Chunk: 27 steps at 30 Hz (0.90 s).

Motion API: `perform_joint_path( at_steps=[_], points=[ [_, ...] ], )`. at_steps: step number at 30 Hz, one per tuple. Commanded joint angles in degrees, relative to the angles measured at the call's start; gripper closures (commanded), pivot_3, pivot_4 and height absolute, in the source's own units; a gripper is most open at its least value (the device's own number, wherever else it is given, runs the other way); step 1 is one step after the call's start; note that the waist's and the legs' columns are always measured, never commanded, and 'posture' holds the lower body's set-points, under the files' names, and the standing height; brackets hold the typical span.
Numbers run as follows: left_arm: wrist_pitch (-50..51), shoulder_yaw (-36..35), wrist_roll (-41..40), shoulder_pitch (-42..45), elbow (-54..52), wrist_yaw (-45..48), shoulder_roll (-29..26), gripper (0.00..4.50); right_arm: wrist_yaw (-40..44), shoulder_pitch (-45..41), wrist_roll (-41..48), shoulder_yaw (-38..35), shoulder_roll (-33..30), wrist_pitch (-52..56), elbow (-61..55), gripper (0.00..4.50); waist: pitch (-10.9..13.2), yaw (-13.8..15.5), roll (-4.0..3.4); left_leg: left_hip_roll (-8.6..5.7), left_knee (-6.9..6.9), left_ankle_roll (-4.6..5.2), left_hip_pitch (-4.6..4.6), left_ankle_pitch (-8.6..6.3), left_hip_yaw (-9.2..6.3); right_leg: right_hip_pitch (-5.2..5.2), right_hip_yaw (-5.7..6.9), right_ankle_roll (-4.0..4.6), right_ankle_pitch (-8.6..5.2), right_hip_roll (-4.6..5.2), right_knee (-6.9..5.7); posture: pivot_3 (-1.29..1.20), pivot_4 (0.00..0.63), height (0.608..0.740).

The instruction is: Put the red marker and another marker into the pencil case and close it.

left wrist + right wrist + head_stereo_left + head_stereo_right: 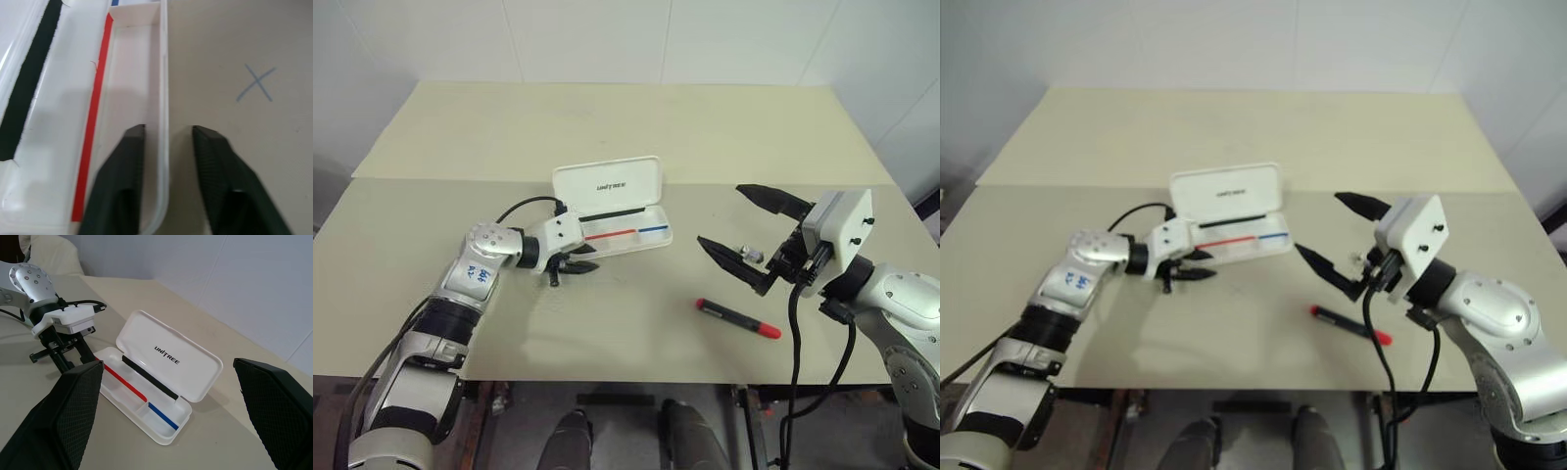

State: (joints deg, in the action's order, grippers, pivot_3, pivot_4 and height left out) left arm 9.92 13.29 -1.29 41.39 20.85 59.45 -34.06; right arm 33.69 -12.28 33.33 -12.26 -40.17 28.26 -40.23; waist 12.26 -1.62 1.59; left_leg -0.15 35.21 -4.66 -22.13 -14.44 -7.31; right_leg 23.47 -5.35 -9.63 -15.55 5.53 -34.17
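Left black two-fingered gripper [576,266], fingers narrowly parted, reaches forward on a bent arm; right black two-fingered gripper [744,230] spread wide, raised.

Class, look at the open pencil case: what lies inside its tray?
Inside the pencil case a red line, a blue line and a black strip show, with no marker in the part in view. The left gripper hides the tray's near left end.

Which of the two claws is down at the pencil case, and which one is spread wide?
The left claw straddles the pencil case front wall. The right claw, raised above the table, is spread wide and empty.
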Motion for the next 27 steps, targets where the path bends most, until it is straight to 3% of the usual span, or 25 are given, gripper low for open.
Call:
perform_joint_path(
  at_steps=[1,3,18,27],
  points=[
    [0.89,0.26,0.18,-0.28,-1.09,1.57,-0.30,4.05,-0.75,-0.30,0.89,-2.40,-0.67,0.08,-2.08,0.00,0.00,0.01,0.00,0.00,0.00,0.00,0.00,0.00,0.00,0.00,0.00,0.00,0.00,0.00,0.00,0.00,0.150,0.740],
    [0.81,0.70,0.27,-0.62,-2.00,1.97,-0.22,4.48,-0.45,-0.43,0.94,-2.62,-0.84,0.22,-1.98,0.00,0.00,0.05,0.00,0.00,0.00,0.00,0.00,0.00,0.00,0.00,0.00,0.00,0.00,0.00,0.00,0.00,0.150,0.740],
    [2.31,1.34,-4.83,-4.50,-15.88,12.61,-1.83,4.48,12.02,9.30,3.91,-6.59,-8.23,-0.37,1.03,0.00,0.00,0.18,0.00,0.00,0.01,0.04,-0.07,-0.02,0.03,0.00,0.00,-0.01,0.00,0.01,0.05,0.00,0.150,0.740],
    [6.06,1.06,-5.51,-10.30,-23.70,13.47,-3.76,4.48,11.36,8.71,3.92,-6.99,-7.70,-0.10,0.76,0.00,0.00,0.08,0.00,0.02,0.06,0.08,0.01,0.02,0.08,-0.02,-0.04,0.01,-0.01,-0.01,-0.01,0.00,0.150,0.740]
  ],
)
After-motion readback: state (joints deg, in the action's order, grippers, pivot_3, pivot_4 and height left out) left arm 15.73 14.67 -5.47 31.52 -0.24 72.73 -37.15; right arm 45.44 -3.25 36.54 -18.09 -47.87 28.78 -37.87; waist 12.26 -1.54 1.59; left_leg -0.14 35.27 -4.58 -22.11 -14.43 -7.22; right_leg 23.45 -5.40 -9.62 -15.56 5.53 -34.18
